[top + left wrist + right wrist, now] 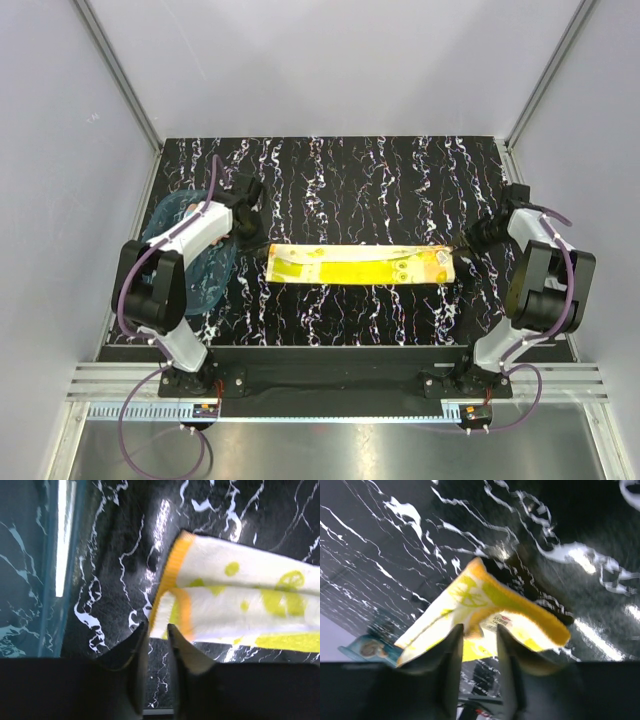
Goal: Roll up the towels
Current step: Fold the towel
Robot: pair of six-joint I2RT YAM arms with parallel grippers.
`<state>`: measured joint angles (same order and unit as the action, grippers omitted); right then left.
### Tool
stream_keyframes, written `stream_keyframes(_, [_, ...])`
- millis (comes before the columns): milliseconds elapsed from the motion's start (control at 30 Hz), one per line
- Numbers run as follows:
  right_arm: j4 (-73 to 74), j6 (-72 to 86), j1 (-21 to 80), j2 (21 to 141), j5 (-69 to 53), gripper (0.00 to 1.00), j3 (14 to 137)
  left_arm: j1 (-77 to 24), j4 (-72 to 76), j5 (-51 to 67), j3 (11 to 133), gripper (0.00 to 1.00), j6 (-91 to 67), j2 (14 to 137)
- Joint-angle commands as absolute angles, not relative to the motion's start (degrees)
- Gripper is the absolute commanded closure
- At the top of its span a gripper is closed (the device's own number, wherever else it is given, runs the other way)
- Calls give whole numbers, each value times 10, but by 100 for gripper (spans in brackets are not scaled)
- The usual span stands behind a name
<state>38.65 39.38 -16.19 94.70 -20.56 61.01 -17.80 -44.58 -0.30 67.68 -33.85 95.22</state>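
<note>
Yellow towel (355, 266) lies folded lengthwise, apparently ungripped.

Top camera: above the table (340, 170) at 6 o'clock, facing down, far. Wrist cameras: close, at 9 and 3 o'clock; all three share the towel (355, 266).

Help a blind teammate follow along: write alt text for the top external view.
A yellow towel folded into a long narrow strip lies across a black marbled table, with the left end effector at its left end and the right end effector at its right end. A teal tray sits at far left, partly under the left arm.
</note>
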Motion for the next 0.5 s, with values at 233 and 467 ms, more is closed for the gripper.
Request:
stream_keyframes(233, [395, 367, -162, 996, -236, 14, 728, -150, -480, -31, 758, 54, -325, 973])
stream_keyframes(467, [401, 359, -153, 907, -207, 11, 716, -164, -469, -54, 722, 55, -330, 893])
